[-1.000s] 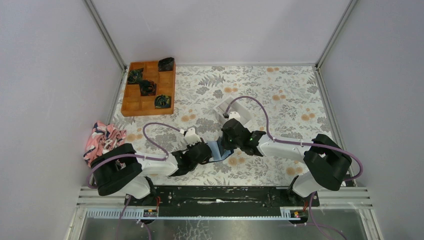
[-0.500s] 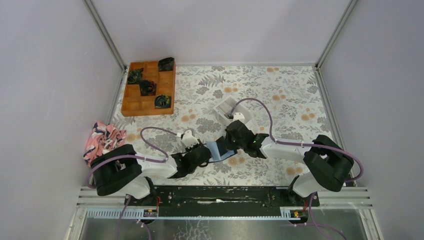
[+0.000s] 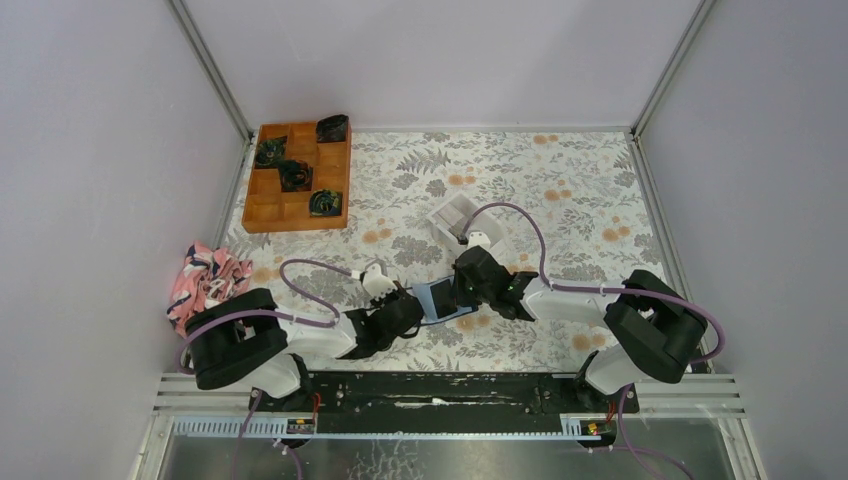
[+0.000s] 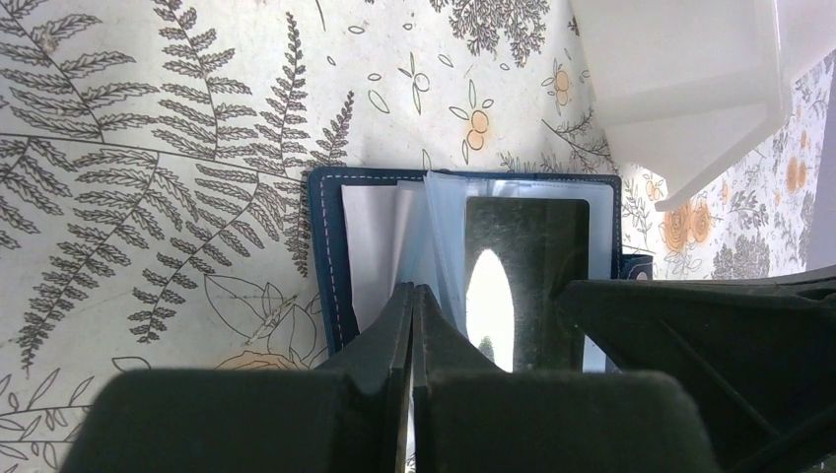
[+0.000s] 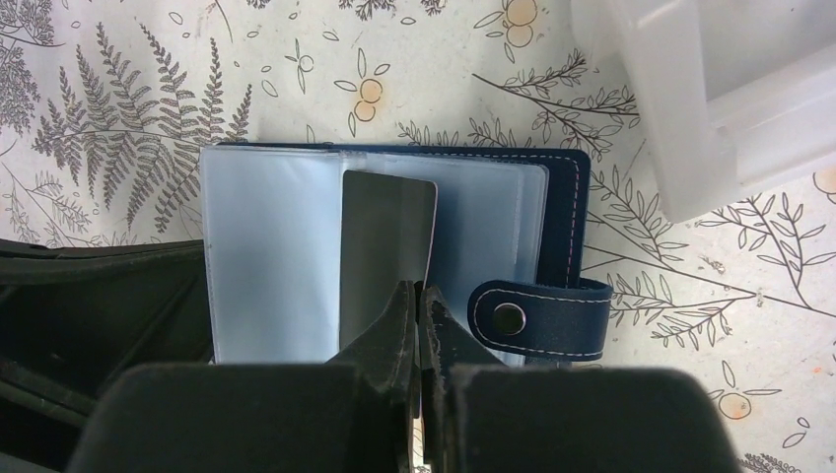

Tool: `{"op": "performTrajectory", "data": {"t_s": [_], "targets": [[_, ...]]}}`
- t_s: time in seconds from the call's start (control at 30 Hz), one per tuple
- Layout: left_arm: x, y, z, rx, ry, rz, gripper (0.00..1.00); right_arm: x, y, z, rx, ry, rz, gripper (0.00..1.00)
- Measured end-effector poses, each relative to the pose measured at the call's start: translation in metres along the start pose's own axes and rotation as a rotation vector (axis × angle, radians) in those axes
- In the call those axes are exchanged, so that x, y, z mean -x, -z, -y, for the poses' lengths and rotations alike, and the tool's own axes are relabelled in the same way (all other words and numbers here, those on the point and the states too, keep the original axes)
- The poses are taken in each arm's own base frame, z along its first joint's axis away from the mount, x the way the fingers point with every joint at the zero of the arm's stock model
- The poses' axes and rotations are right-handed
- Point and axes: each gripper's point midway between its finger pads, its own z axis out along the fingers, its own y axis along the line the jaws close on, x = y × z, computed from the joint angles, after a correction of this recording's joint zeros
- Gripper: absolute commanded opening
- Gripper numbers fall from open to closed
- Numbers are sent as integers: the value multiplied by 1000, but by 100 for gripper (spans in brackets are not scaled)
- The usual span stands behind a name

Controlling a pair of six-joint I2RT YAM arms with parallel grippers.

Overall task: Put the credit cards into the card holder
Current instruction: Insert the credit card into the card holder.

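Note:
The card holder (image 3: 436, 300) lies open on the flowered table, navy edge (image 4: 323, 266) round clear sleeves, its snap strap (image 5: 537, 317) to the right. My left gripper (image 4: 412, 292) is shut on one clear sleeve leaf, lifted from the page under it. My right gripper (image 5: 420, 288) is shut on the near edge of a dark credit card (image 5: 386, 241), which lies flat over the sleeves with its far end towards the spine. The same card (image 4: 527, 266) shows glossy in the left wrist view. In the top view both grippers (image 3: 408, 306) (image 3: 463, 292) meet at the card holder.
A white open box (image 3: 455, 214) stands just beyond the card holder, close to the right wrist (image 5: 710, 89). An orange compartment tray (image 3: 297, 176) with dark items sits at the back left. A pink patterned cloth (image 3: 207, 278) lies at the left edge.
The right gripper has come down slightly with the dark card, which now covers part of the card holder's sleeves. The left gripper has shifted a little, still on the sleeve.

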Motion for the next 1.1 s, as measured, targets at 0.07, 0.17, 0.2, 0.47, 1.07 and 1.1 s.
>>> {"op": "performTrajectory", "data": {"t_s": [0.07, 0.17, 0.2, 0.47, 1.07, 1.1], "targets": [[0, 0, 0, 1, 6, 5, 0, -1, 0, 0, 1, -1, 1, 0], [0, 0, -1, 4, 11, 10, 0, -1, 0, 0, 3, -1, 2, 0], [-1, 0, -1, 4, 13, 12, 0, -1, 0, 0, 3, -1, 3, 0], [-2, 0, -6, 12, 25, 27, 0, -1, -1, 1, 4, -4, 4, 0], [-10, 10, -9, 36, 98, 69, 9, -8, -7, -1, 29, -28, -6, 0], [-11, 12, -8, 39, 98, 68, 10, -9, -7, -2, 33, -29, -9, 0]]}}
